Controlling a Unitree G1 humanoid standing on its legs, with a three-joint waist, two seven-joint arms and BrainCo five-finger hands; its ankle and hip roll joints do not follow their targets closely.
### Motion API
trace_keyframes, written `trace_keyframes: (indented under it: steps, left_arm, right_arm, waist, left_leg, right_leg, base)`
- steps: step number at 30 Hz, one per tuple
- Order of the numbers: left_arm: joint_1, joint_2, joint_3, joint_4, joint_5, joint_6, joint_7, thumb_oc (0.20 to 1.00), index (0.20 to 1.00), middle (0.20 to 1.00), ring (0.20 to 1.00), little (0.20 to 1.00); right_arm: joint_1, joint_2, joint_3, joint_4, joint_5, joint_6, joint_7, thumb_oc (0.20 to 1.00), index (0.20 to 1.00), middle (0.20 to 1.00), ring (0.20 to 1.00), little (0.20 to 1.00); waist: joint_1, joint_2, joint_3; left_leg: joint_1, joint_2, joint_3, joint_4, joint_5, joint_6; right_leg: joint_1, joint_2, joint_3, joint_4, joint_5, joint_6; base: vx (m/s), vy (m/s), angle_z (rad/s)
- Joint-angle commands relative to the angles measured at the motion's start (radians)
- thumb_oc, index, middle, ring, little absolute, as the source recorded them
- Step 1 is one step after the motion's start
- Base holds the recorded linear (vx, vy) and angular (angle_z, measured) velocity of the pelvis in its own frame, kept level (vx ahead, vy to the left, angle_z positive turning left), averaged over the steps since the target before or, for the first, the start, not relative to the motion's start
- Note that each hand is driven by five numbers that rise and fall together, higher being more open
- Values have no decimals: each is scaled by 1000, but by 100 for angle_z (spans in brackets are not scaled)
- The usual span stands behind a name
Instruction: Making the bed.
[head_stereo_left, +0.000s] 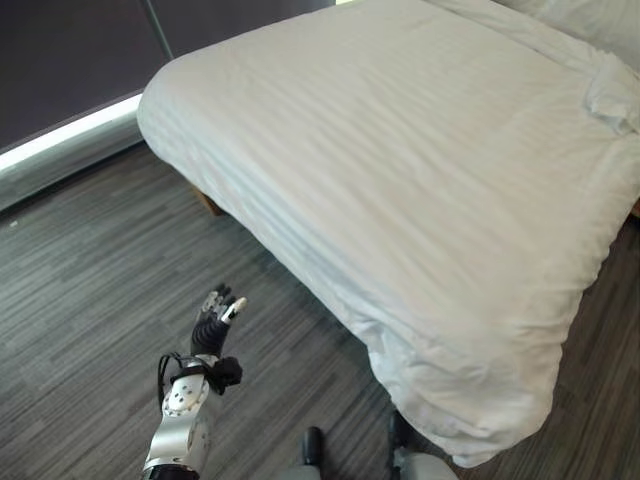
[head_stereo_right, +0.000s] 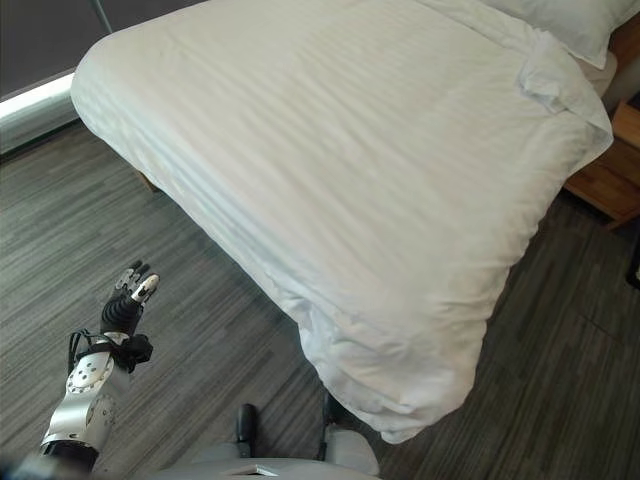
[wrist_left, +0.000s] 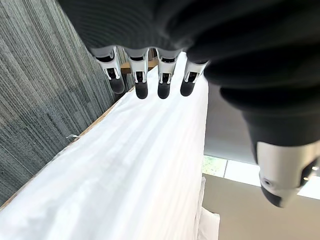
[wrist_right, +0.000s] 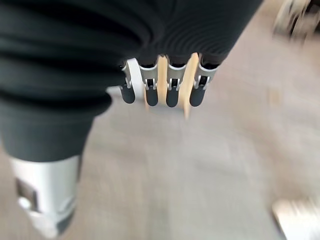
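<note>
Left eye view: we list one bed (head_stereo_left: 200, 195), its white duvet (head_stereo_left: 400, 160) spread nearly smooth across the top, the near corner (head_stereo_left: 470, 420) bunched and hanging toward the grey plank floor (head_stereo_left: 90, 300), a fold turned back by the pillow (head_stereo_right: 560, 25) at the head end. Left robot hand (head_stereo_left: 213, 318) raised over the floor, well apart from the bed, fingers straight and relaxed, holding nothing; right robot hand (wrist_right: 165, 85) likewise loose-fingered and empty in its wrist view. We judge the making mostly done; remaining: the drooping corner and the head-end fold.
</note>
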Motion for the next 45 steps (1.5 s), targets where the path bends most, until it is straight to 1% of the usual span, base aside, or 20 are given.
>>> trace_keyframes:
  steps: [1, 2, 3, 4, 5, 6, 8, 9, 10, 11, 12, 19, 25, 27, 31, 37, 40, 41, 43, 45]
  left_arm:
    - [-98, -36, 66, -2, 36, -54, 61, 1000, 1000, 1000, 1000, 1000]
    - [-99, -54, 84, 8, 34, -74, 98, 1000, 1000, 1000, 1000, 1000]
    - [-101, -52, 83, 8, 34, -74, 98, 1000, 1000, 1000, 1000, 1000]
    - [-103, -58, 91, 20, 25, -79, 107, 1000, 1000, 1000, 1000, 1000]
    - [-99, -63, 92, 19, 18, -86, 111, 1000, 1000, 1000, 1000, 1000]
    - [-98, -68, 89, 18, 21, -84, 111, 1000, 1000, 1000, 1000, 1000]
    - [-80, -77, 74, -5, 23, -83, 91, 1000, 1000, 1000, 1000, 1000]
    - [-79, -76, 75, -6, 23, -83, 91, 1000, 1000, 1000, 1000, 1000]
    - [-70, -78, 53, -16, 22, -88, 72, 1000, 1000, 1000, 1000, 1000]
    - [-68, -81, 44, -14, 17, -87, 64, 1000, 1000, 1000, 1000, 1000]
    - [-61, -85, 36, -11, 17, -84, 51, 1000, 1000, 1000, 1000, 1000]
    - [-68, -93, 3, 6, 22, -92, 30, 1000, 1000, 1000, 1000, 1000]
    - [-78, -99, -15, 8, 26, -99, 28, 1000, 1000, 1000, 1000, 1000]
    - [-73, -104, -18, 7, 30, -97, 28, 1000, 1000, 1000, 1000, 1000]
    - [-70, -109, -19, 7, 21, -95, 29, 1000, 1000, 1000, 1000, 1000]
    - [-96, -113, -42, 15, -14, -99, 23, 1000, 1000, 1000, 1000, 1000]
    - [-110, -114, -57, 25, -22, -100, 19, 1000, 1000, 1000, 1000, 1000]
    - [-119, -112, -72, 34, -29, -100, 18, 1000, 1000, 1000, 1000, 1000]
    - [-128, -110, -81, 36, -32, -101, 19, 1000, 1000, 1000, 1000, 1000]
    - [-142, -101, -108, 25, -40, -104, 18, 1000, 1000, 1000, 1000, 1000]
  right_arm:
    - [-124, 157, -50, -391, 206, -141, -162, 1000, 1000, 1000, 1000, 1000]
    - [-128, 272, -81, -690, 348, -226, -219, 1000, 1000, 1000, 1000, 1000]
    - [-124, 278, -84, -698, 347, -222, -221, 1000, 1000, 1000, 1000, 1000]
    - [-136, 339, -61, -806, 371, -265, -233, 1000, 1000, 1000, 1000, 1000]
    - [-154, 412, -13, -939, 414, -294, -214, 555, 555, 555, 555, 555]
    - [-161, 445, 4, -983, 430, -309, -206, 200, 200, 200, 200, 200]
    - [-173, 553, 126, -1205, 509, -338, -103, 200, 200, 200, 200, 200]
    - [-171, 555, 127, -1207, 509, -337, -103, 200, 200, 200, 200, 200]
    - [-191, 599, 236, -1259, 596, -325, -20, 200, 200, 200, 200, 200]
    - [-193, 616, 277, -1273, 617, -314, 3, 200, 200, 200, 200, 200]
    - [-201, 612, 373, -1279, 580, -283, 49, 200, 200, 200, 200, 200]
    - [-248, 580, 499, -1262, 541, -243, 98, 200, 200, 200, 200, 200]
    - [-251, 588, 447, -1283, 585, -263, 66, 200, 200, 200, 200, 200]
    - [-233, 617, 388, -1300, 655, -283, 56, 200, 200, 200, 200, 200]
    - [-215, 661, 336, -1291, 751, -296, 48, 200, 200, 200, 200, 200]
    - [-249, 773, 289, -1014, 962, -313, 35, 200, 200, 200, 200, 200]
    - [-287, 773, 294, -927, 971, -309, 28, 200, 200, 200, 200, 200]
    - [-342, 761, 290, -846, 972, -311, 7, 200, 200, 200, 200, 200]
    - [-379, 750, 289, -819, 977, -314, -3, 200, 200, 200, 200, 200]
    - [-466, 723, 277, -773, 991, -326, -37, 200, 200, 200, 200, 200]
  waist:
    - [-10, 25, 52]
    - [-22, 33, 61]
    - [-19, 30, 60]
    - [-19, 34, 61]
    - [-19, 35, 65]
    - [-17, 40, 66]
    - [-5, 51, 76]
    - [-6, 50, 75]
    - [8, 60, 81]
    - [13, 66, 84]
    - [21, 76, 88]
    - [34, 98, 99]
    - [29, 109, 104]
    - [21, 112, 99]
    - [13, 114, 94]
    - [5, 130, 97]
    - [9, 138, 101]
    - [14, 148, 107]
    - [17, 156, 113]
    - [29, 181, 120]
  left_leg:
    - [-14, 22, 10, 11, 14, -11]
    - [-7, 28, 23, 11, 5, -9]
    - [-10, 27, 23, 11, 10, -9]
    - [-12, 30, 28, 11, 10, -8]
    - [-11, 31, 34, 11, 11, -8]
    - [-12, 31, 36, 11, 12, -8]
    - [-18, 32, 39, 11, 17, -8]
    - [-19, 32, 38, 11, 17, -8]
    - [-24, 30, 36, 11, 22, -11]
    - [-26, 29, 35, 11, 25, -12]
    - [-30, 29, 34, 11, 30, -15]
    - [-42, 30, 27, 11, 38, -22]
    - [-48, 33, 28, 11, 42, -24]
    - [-48, 36, 28, 11, 40, -24]
    - [-44, 39, 31, 11, 37, -25]
    - [-49, 40, 30, 11, 38, -28]
    - [-53, 38, 28, 11, 39, -28]
    - [-59, 34, 27, 11, 41, -29]
    - [-66, 31, 28, 11, 43, -29]
    - [-85, 25, 29, 11, 49, -31]
  right_leg:
    - [86, -36, 23, 19, 29, 29]
    - [78, -30, 41, 19, 28, 28]
    - [74, -30, 42, 19, 32, 27]
    - [69, -29, 46, 19, 34, 26]
    - [65, -28, 51, 19, 36, 25]
    - [62, -28, 50, 19, 36, 23]
    - [53, -29, 49, 19, 38, 23]
    - [53, -29, 48, 19, 38, 23]
    - [51, -31, 41, 19, 39, 22]
    - [50, -33, 38, 19, 40, 22]
    - [47, -35, 32, 19, 41, 21]
    - [39, -38, 21, 19, 42, 18]
    - [32, -37, 21, 19, 42, 16]
    - [33, -34, 22, 19, 38, 14]
    - [33, -32, 24, 19, 37, 14]
    - [23, -29, 30, 19, 35, 12]
    - [19, -30, 30, 19, 36, 12]
    - [13, -32, 32, 19, 38, 12]
    - [5, -33, 33, 19, 40, 14]
    - [-15, -40, 32, 19, 46, 15]
  base:
    - [-38, 45, -14]
    - [-42, 23, -18]
    - [-26, 7, -33]
    - [-35, -9, -56]
    - [-23, -13, -45]
    - [-35, -26, -22]
    - [-39, -37, 9]
    - [-40, -37, -3]
    - [-31, -22, -9]
    - [-49, -41, -12]
    - [0, 0, 0]
    - [-20, -29, 4]
    - [-7, -17, 0]
    - [8, -15, 0]
    - [0, 0, 0]
    - [-6, -9, 0]
    - [-15, -3, -2]
    - [-49, -4, -4]
    - [-46, 0, 0]
    - [-59, 4, 1]
